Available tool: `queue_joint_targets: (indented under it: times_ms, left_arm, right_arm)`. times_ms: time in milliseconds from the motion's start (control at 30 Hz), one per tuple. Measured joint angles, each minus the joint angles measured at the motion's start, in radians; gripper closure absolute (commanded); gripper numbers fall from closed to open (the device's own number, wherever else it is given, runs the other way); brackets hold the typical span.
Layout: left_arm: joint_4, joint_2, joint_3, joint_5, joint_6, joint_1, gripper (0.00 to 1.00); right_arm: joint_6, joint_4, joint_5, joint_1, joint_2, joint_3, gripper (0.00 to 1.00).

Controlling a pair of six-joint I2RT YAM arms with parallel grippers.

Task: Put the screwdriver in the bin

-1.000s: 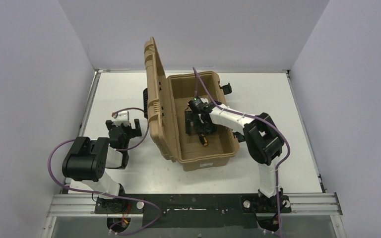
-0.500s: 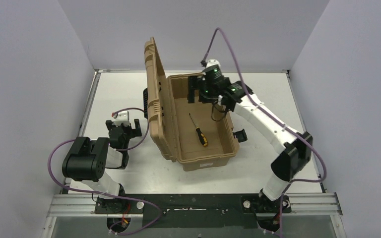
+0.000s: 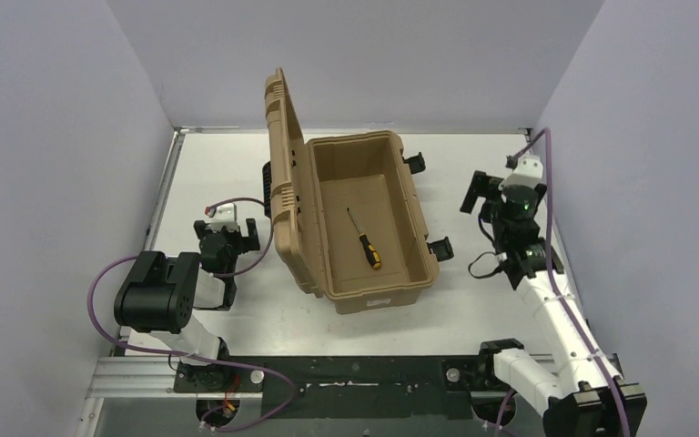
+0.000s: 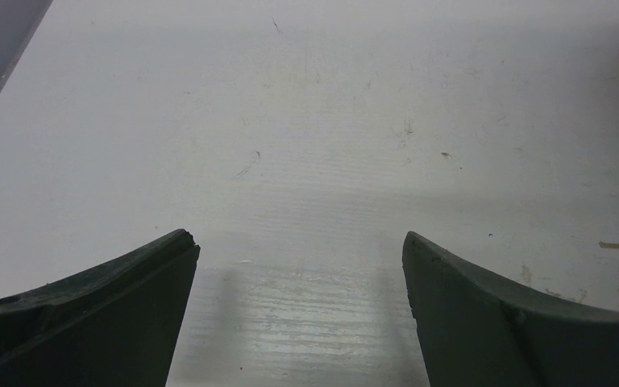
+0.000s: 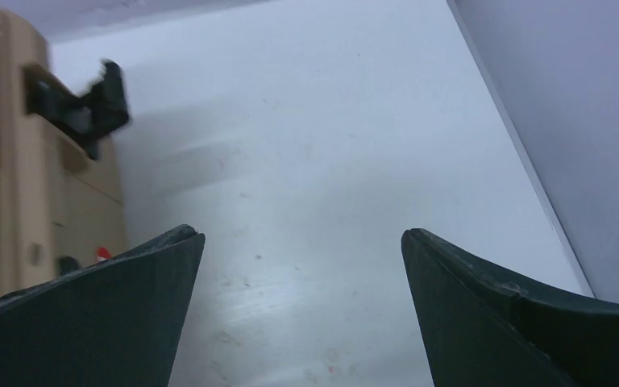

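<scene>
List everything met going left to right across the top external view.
left end effector → bin lid, standing open → screwdriver on the bin floor → right end effector

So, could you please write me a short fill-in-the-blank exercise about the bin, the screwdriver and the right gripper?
1. The lid of the bin is ____, not shut.
2. The screwdriver lies ____ the bin.
3. The right gripper, beside the bin with its jaws apart, holds ____.

Missing words: open; inside; nothing.
</scene>
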Motion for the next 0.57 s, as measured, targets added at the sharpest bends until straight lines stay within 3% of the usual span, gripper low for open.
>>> queue_joint_targets:
  times_ms: [100,267,567]
  left_arm:
    - [0.0,0.0,0.0,0.0,0.0,0.0,0.03]
    - [0.0,0.0,0.0,0.0,0.0,0.0,0.03]
    - [0.0,0.0,0.0,0.0,0.0,0.0,0.03]
  right_arm:
    - [-0.056,0.124,0.007,-0.048,-0.096,-0.236,0.0]
    - [-0.086,0.238,0.006,-0.071,-0.131,-0.467,0.0]
    - [-0.074,0.379,-0.018,-0.08,-0.131,-0.598,0.0]
